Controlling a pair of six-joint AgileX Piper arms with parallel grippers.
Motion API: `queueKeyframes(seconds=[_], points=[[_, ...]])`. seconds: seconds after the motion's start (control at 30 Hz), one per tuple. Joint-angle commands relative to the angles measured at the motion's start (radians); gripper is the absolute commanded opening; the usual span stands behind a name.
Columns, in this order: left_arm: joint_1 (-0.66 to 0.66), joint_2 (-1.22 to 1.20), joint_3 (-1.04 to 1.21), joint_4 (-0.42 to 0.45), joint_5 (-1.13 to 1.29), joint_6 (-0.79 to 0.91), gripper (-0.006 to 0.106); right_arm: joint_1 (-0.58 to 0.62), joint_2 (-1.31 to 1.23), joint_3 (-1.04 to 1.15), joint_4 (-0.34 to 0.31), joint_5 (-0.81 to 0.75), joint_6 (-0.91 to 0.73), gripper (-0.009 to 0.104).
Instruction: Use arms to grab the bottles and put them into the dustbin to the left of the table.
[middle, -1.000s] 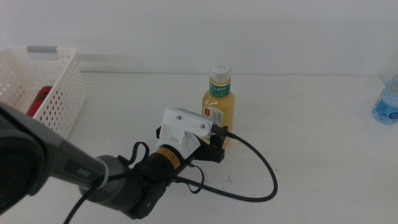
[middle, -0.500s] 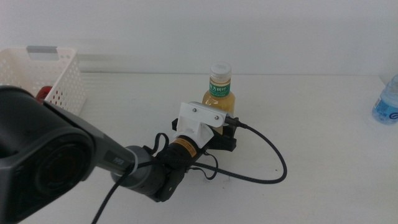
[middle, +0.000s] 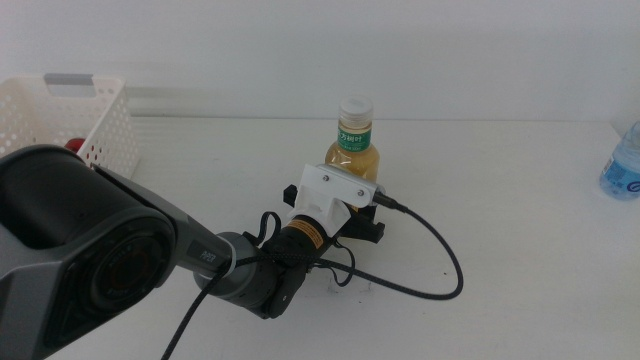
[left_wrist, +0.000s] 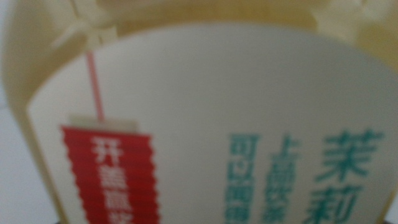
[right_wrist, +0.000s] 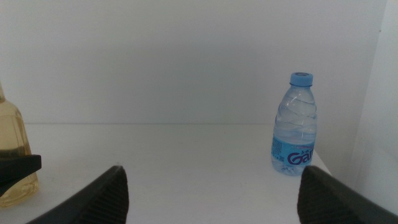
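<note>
The yellow tea bottle (middle: 352, 140) stands upright mid-table. My left gripper (middle: 336, 208) is at its lower body, closed on it, with one dark jaw on each side of it. The bottle's label (left_wrist: 199, 124) fills the left wrist view. The bottle's edge (right_wrist: 12, 149) also shows in the right wrist view. The clear water bottle (middle: 622, 165) stands at the table's right edge and shows in the right wrist view (right_wrist: 295, 124). My right gripper (right_wrist: 214, 199) is open and empty, out of the middle view. A bit of the red cola can (middle: 72, 146) shows inside the white dustbin (middle: 95, 115) at far left.
My left arm's large dark body (middle: 90, 260) fills the lower left of the middle view. Its black cable (middle: 440, 265) loops over the table to the right of the tea bottle. The white table (middle: 520, 220) ends at a white wall behind.
My left gripper has moved forward and to the right, closing in on the tea bottle until its jaws stand on either side. The bottles have not moved.
</note>
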Motion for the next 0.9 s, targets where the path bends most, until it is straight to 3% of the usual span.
queueKeyframes(seconds=[0.0,0.13,0.33,0.43,0.63,0.87], points=[[0.002,-0.026,0.012,-0.012,-0.042,0.019,0.052,-0.004,-0.005,0.004,-0.002,-0.009,-0.005,0.092],[0.002,-0.127,0.116,0.007,-0.046,-0.005,0.023,-0.004,-0.005,0.004,-0.002,-0.009,-0.005,0.092],[0.002,-0.359,0.332,0.005,-0.028,-0.011,0.001,-0.004,-0.005,0.004,-0.002,-0.009,-0.005,0.092],[0.002,-0.526,0.413,0.005,0.087,-0.048,-0.001,-0.004,-0.005,0.004,-0.002,-0.009,-0.005,0.092],[0.008,-0.828,0.433,-0.018,0.591,-0.055,-0.001,-0.004,-0.005,0.004,-0.002,-0.009,-0.005,0.092],[0.109,-1.025,0.203,-0.019,1.385,0.025,-0.001,-0.004,-0.005,0.004,-0.002,-0.009,-0.005,0.092]])
